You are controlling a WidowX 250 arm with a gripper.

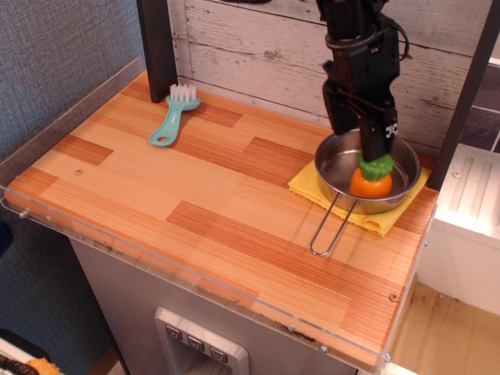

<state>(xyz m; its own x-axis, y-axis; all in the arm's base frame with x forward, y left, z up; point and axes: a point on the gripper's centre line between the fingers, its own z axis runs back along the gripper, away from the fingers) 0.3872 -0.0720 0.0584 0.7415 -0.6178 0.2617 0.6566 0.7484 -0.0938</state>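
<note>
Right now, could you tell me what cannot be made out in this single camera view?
- Gripper: whether its fingers touch or close on the carrot's green top; the view from above does not settle it.
- Pan: its back rim is hidden behind the gripper.
- Yellow cloth: mostly covered by the pan.
- Arm: its upper part is cut off by the top edge.
- Brush: bristle detail is too small.
</note>
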